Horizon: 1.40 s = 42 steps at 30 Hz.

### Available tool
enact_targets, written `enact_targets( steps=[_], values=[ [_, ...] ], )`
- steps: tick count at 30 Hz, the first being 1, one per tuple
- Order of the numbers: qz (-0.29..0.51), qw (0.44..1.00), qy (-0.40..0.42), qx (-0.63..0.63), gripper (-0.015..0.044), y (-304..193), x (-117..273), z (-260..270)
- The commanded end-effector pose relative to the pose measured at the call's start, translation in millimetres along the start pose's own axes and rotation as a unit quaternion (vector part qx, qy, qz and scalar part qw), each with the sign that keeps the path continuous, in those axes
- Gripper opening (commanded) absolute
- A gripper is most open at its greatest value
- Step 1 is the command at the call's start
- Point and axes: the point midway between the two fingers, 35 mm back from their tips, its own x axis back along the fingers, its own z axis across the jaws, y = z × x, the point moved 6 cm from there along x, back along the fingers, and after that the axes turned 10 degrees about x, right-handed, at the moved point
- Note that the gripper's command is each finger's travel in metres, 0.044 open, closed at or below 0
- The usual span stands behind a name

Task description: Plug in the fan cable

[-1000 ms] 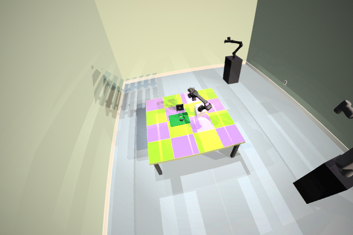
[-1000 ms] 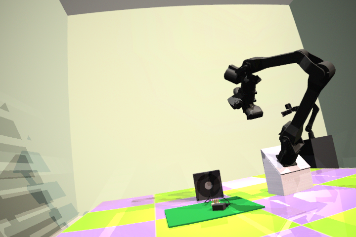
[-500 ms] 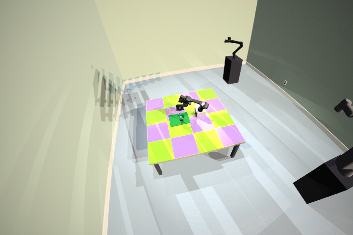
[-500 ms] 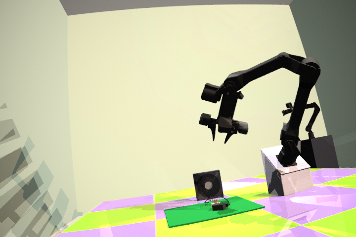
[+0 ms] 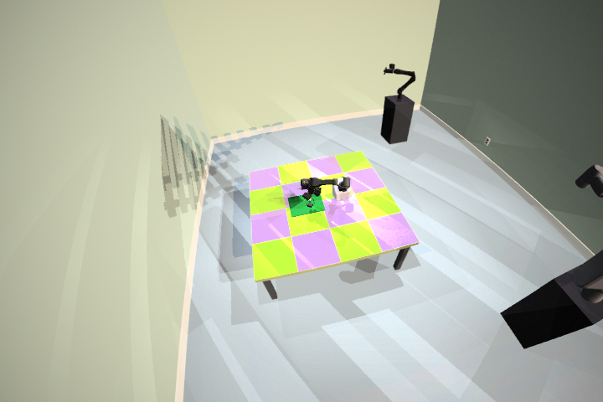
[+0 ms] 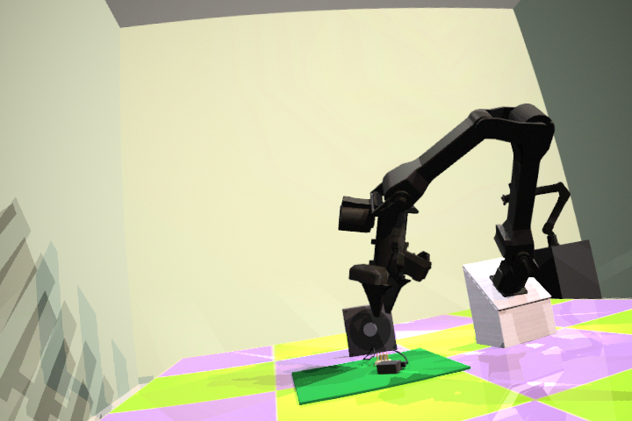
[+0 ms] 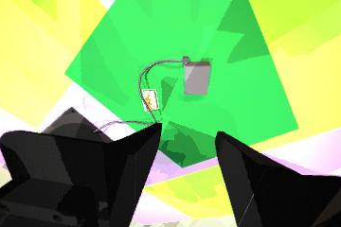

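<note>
The green board lies flat on the table. The cable's plug, a dark block that looks grey in the wrist view, lies on the board beside the four-pin header, apart from it. The header's pins stand bare. The thin cable curves from the plug past the header toward the fan, which stands upright behind the board. My gripper is open and empty, pointing down above the board. The arm hides the fan in the top view.
The arm's white base block stands on the checkered table to the right of the board. Another arm on a dark pedestal stands on the floor behind, and one more at the front right.
</note>
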Motion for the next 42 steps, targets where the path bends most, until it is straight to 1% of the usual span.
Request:
enact_targets(
  steps=[1, 8, 13, 14, 21, 42],
  values=[
    [-0.028, 0.997, -0.022, 0.065, 0.021, 8, -14, -8],
    [-0.028, 0.997, -0.022, 0.065, 0.021, 8, -17, -8],
    [-0.028, 0.997, -0.022, 0.065, 0.021, 21, -56, -10],
    [-0.029, 0.997, -0.022, 0.065, 0.021, 22, -59, -10],
    [-0.029, 0.997, -0.022, 0.065, 0.021, 23, -62, -10],
    [-0.029, 0.997, -0.023, 0.065, 0.021, 33, -94, -12]
  ],
)
